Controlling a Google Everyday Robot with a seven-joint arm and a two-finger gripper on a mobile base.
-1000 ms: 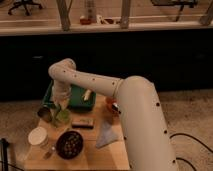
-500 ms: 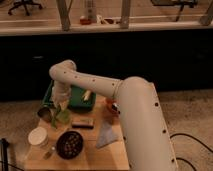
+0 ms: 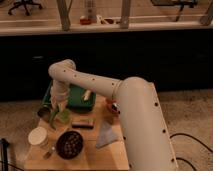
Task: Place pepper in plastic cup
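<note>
Almost nothing has moved since the earlier frames: the arm (image 3: 125, 107) holds the same bent pose, and the pincer (image 3: 56, 109) has stayed over the left part of the table (image 3: 100, 155). The pincer hangs downward from the wrist, just above the plastic cup (image 3: 63, 116), and it grips the pepper (image 3: 53, 118), whose dark green length points down beside the cup's left rim, not yet inside it.

The table is crowded on its left half. A dark cup (image 3: 43, 113) stands just left of the pepper, near the table's left edge. A white tub (image 3: 38, 136) sits at the front left, with a dark bowl (image 3: 69, 144) just to its right. A green tray (image 3: 77, 98) lies at the back, holding a pale yellow item (image 3: 86, 94). A dark flat bar (image 3: 82, 123) lies beside the plastic cup, and a grey cloth (image 3: 105, 135) lies near the arm's thick link, which covers the table's right side.
</note>
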